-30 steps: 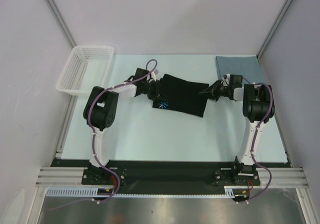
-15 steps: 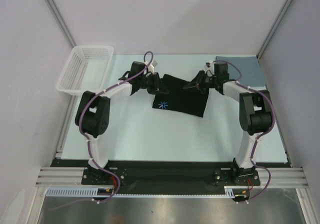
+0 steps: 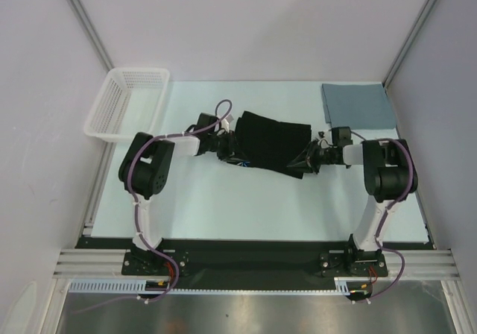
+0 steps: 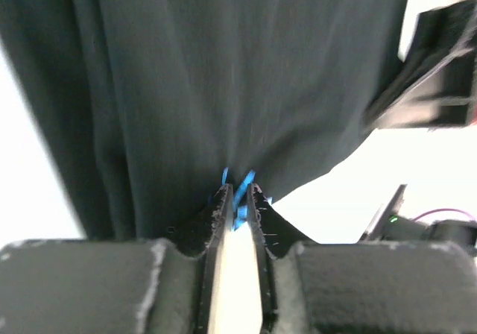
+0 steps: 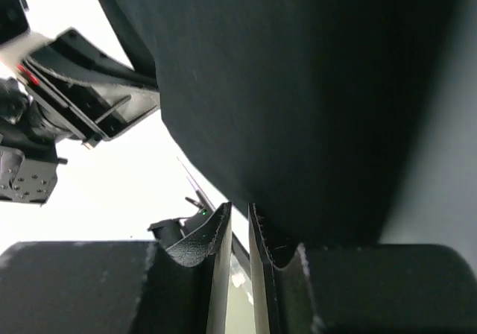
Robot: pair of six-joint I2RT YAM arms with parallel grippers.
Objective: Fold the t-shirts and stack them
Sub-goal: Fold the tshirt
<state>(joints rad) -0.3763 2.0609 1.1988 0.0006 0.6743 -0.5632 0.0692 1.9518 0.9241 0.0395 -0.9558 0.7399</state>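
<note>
Black t-shirt [image 3: 272, 142] lies folded on the table [image 3: 223, 200] between both arms. Left gripper [image 4: 238, 196] is over its edge at the blue starburst mark [image 4: 238, 187], jaws nearly closed. Right gripper [image 5: 238, 209] is near the opposite corner likewise. Grey-blue t-shirt [image 3: 358, 104] lies folded at the far right.

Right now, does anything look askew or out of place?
Only the black shirt: it lies slanted and folded between the left gripper and the right gripper, neither pinching it, rather than squared. The grey shirt lies neatly folded in the far right corner. Nothing looks spilled or damaged.
</note>
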